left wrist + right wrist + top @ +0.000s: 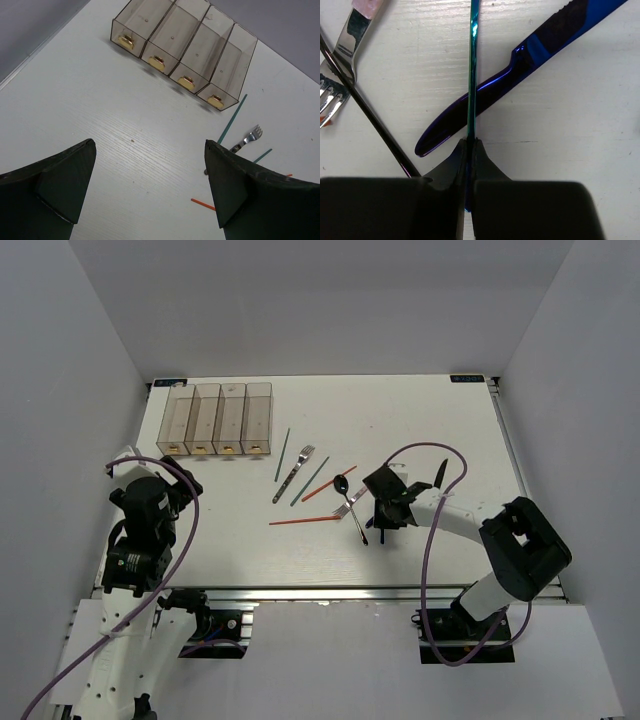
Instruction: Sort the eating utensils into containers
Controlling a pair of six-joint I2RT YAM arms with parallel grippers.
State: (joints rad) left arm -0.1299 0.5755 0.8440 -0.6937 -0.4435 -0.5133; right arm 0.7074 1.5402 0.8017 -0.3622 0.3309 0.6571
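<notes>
Containers: four clear bins joined in a row at the far left of the table, right beside the nearest green chopstick. I see all four empty, each with a yellow knob at its near end.
Loose utensils: green chopsticks, a silver fork, red-orange chopsticks and a black spoon lie scattered mid-table, between the bins and the right arm.
Right arm: reaches leftward from its base, wrist low over the right end of the scatter.
Right gripper: pinched tight on a thin green-blue piece that runs straight out from between the fingers. I cannot tell whether it is a chopstick or a blade seen on edge.
Under the right wrist: a dark blue knife lies flat on the table, crossing behind the held piece. A second fork and a thin black handle lie to one side.
Left arm: folded at the table's left edge.
Left gripper: wide, nothing between the fingers, above bare table near the knob ends.
Writing: small labels at the table's far corners, too small for me to read.
</notes>
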